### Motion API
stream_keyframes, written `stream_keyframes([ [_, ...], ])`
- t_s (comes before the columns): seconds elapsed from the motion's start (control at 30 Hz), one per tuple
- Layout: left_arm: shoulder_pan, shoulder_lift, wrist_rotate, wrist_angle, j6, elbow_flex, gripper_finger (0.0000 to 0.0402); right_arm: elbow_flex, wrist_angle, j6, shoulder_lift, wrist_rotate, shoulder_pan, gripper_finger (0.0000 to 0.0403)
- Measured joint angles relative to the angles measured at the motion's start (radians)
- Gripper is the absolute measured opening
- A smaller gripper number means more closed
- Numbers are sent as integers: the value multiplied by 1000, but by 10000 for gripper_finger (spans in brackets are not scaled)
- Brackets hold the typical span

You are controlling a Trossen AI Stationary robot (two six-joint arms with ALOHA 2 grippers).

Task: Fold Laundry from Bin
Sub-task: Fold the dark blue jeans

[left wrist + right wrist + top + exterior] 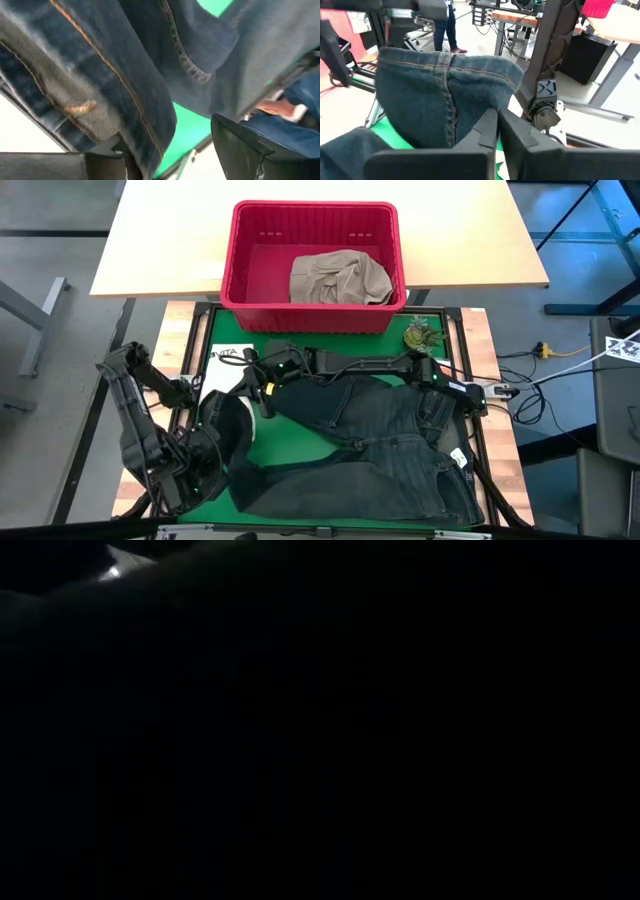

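Observation:
Dark blue denim jeans (370, 450) lie spread over the green mat (225, 380). One part is drawn up toward my right gripper (266, 385), which reaches in from the table's right and is shut on the denim (445, 85). My left gripper (150, 160) is at the mat's near left corner. It points down and stands open, with a seamed fold of the jeans (125, 95) hanging between its fingers. A khaki garment (338, 278) lies crumpled in the red bin (315, 207) at the far side. The low view is dark. My right gripper pinches a bunched fold of the jeans beside a stitched seam (470, 117) between its two fingers (487, 125). It comes nearly level from the table's right. The denim humps up in front of the fingertips, and the rest lies on the mat. My left gripper's open fingers flank the hanging denim; whether they touch it I cannot tell.
A white bag or sheet (228, 358) lies at the mat's far left. A small green plant-like object (420, 335) sits at the far right corner. Cables (520, 385) trail off the right edge. A pale tabletop (170, 250) carries the bin.

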Motion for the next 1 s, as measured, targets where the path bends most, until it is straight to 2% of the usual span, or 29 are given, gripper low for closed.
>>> stream_keyframes([
  [0.3,0,0,21,-1,1,-71,188,-2,-30,56,-22,57,-1,164],
  [0.43,-1,0,23,-1,7,-71,172,-1,-99,47,-88,70,-2,202],
  [0.7,-7,0,81,0,7,-71,146,0,-452,45,-257,69,-6,217],
  [1.0,-7,0,87,1,0,-71,101,0,-776,45,-340,59,-5,211],
])
